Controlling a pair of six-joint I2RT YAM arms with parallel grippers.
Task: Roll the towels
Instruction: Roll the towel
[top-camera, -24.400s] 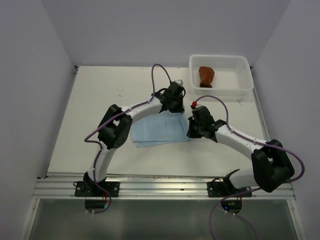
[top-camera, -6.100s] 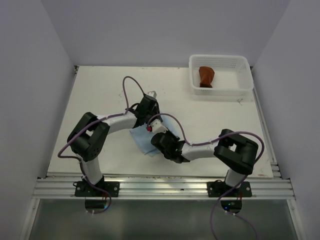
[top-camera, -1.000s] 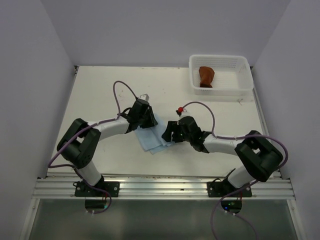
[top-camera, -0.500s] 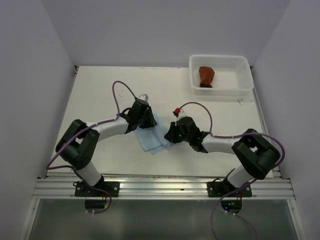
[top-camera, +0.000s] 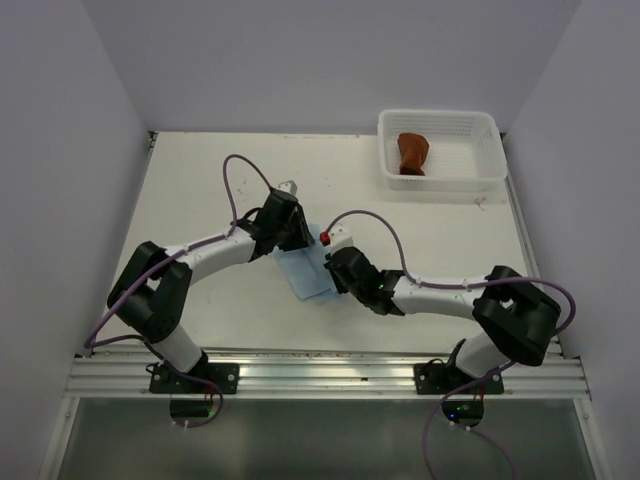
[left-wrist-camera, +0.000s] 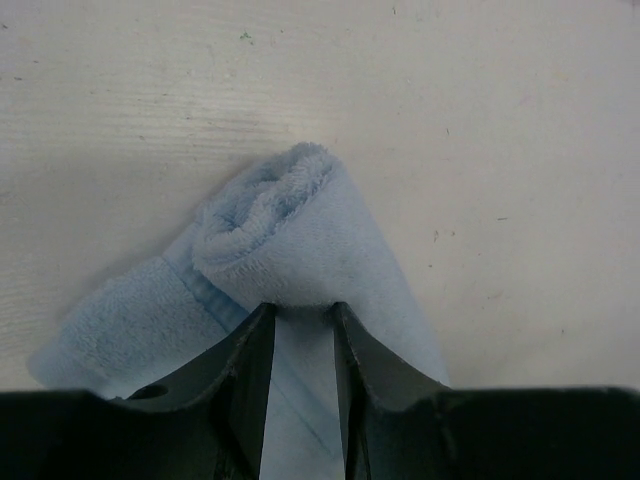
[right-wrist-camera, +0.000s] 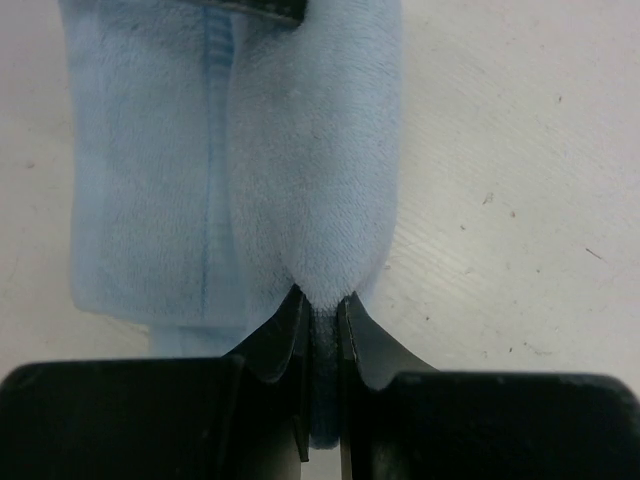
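My right end effector (right-wrist-camera: 320, 302) has just pinched shut on one end of the light blue towel (top-camera: 309, 273), mid-worktop (top-camera: 200, 180); the left end effector (left-wrist-camera: 300, 312) is partly open over its rolled other end. A second ago the right stood open alongside, so I judge rolling can proceed. Earlier the towel lay flat.

The top external camera looks down from above and behind the arm bases (top-camera: 195, 378). It is wide enough to take in the whole counter (top-camera: 200, 180) up to the white basket (top-camera: 440, 182). Each wrist camera sits close over the counter and looks forward along its own end effector, the left end effector (left-wrist-camera: 302, 312) and the right end effector (right-wrist-camera: 320, 300). All three views share the light blue towel (top-camera: 308, 278), which the wrist views face from opposite ends.
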